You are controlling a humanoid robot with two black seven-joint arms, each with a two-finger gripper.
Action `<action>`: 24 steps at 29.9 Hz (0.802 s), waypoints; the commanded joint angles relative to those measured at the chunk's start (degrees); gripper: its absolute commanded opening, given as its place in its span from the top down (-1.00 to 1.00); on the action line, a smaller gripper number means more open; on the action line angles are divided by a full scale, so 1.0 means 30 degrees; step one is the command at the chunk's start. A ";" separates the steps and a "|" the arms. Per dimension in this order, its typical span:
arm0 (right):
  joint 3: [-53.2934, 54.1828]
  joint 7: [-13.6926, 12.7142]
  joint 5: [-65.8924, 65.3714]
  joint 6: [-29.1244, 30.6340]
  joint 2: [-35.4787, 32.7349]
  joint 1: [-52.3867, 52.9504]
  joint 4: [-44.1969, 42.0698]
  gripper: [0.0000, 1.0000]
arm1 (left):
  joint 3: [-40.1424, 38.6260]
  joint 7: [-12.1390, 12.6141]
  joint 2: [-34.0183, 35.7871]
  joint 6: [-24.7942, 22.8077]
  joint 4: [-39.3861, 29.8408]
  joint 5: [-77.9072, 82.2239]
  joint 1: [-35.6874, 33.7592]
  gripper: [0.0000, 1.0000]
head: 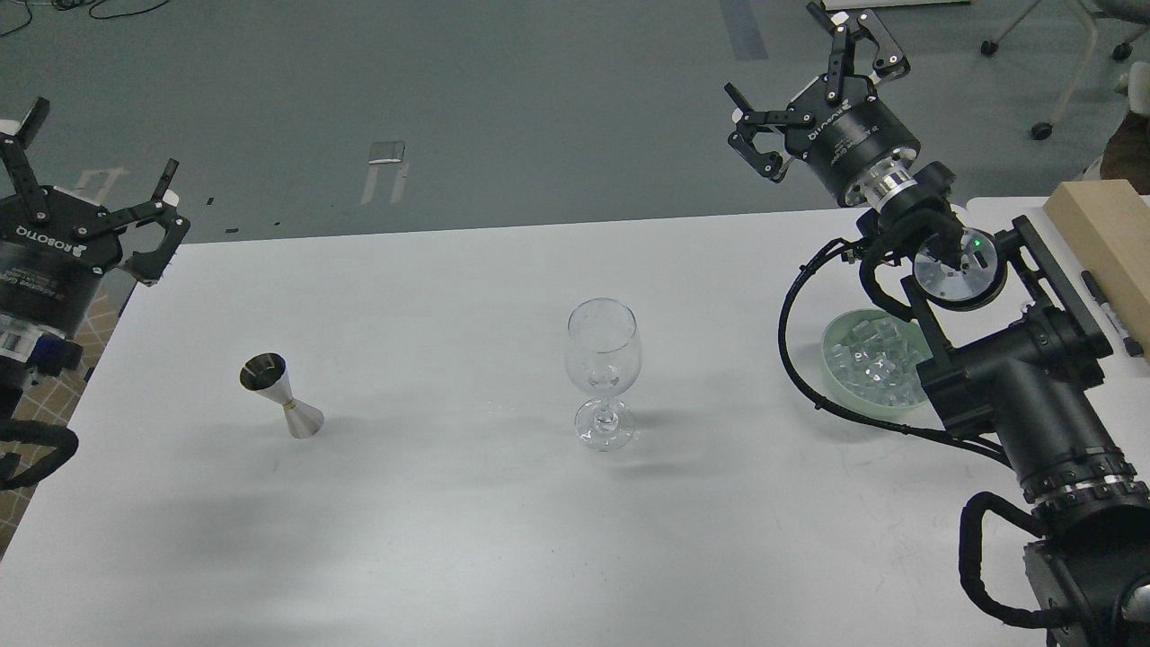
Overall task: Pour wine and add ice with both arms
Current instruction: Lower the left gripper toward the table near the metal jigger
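My left gripper (85, 193) spread, empty, past table edge | right gripper (813, 76) spread, empty | wine glass (603, 372) upright mid-table | ice (874, 359) in bowl (840, 384)

A clear wine glass (604, 373) stood upright mid-table (467, 539), a steel jigger (280, 395) to its left — the bowl (840, 377) of ice (871, 359) to its right. Both grippers — left (85, 193), right (813, 85) — hung empty, fingers spread.

Matt white table (449, 539), clear glossy wine glass (603, 350), shiny metal jigger (280, 395)
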 commanded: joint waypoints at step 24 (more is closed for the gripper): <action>-0.0005 0.0001 0.0000 0.0001 -0.0001 -0.0697 -0.0089 -1.00 | -0.3971 -0.0001 -0.1637 -0.0001 -0.2808 -0.0074 0.9088 -0.91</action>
